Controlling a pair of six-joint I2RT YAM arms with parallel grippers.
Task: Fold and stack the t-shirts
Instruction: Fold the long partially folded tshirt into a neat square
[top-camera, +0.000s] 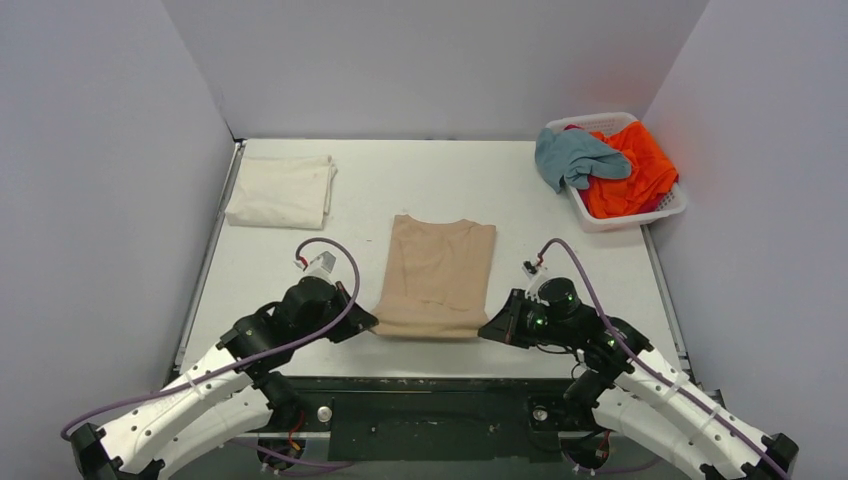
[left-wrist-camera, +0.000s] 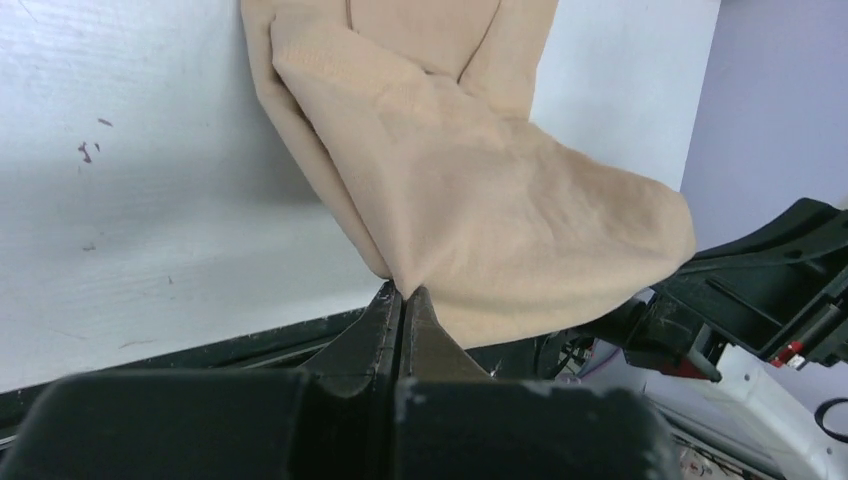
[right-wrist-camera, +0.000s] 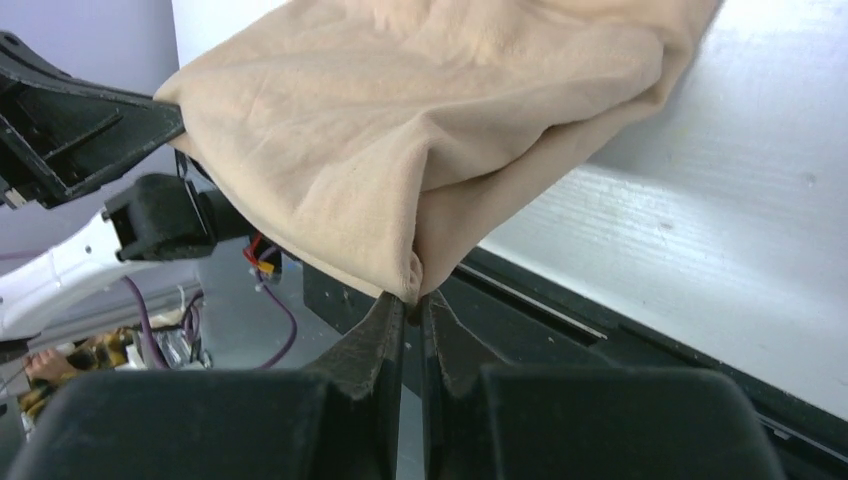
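Hem corners of the tan shirt (top-camera: 437, 275) sat in my two grippers. My left gripper (top-camera: 362, 322) was clenched on the left corner and my right gripper (top-camera: 490, 328) on the right one. Each wrist view showed the jaws pressed together with a nip of tan cloth between the tips. The hem was stretched between them and raised well above the near edge of the desk (top-camera: 420, 170).

The rest of the shirt lay flat along the middle of the desk, collar toward the far edge. Its sides and sleeves were already turned in, so it made a long narrow strip.

I judged the task to be under half done. The cream shirt (top-camera: 280, 190) lay as a neat folded rectangle near the far left corner, apart from everything else, so one shirt looked finished. The tan one had its lengthwise folds but lacked the fold from hem to collar, and it had not yet been stacked on the cream one.

The basket (top-camera: 630, 220) stood at the far right corner with at least three other shirts in it. The blue shirt (top-camera: 575, 158) hung crumpled over the basket's left rim. The orange shirt (top-camera: 630, 175) was heaped loosely across the rest of the basket. Neither was folded.
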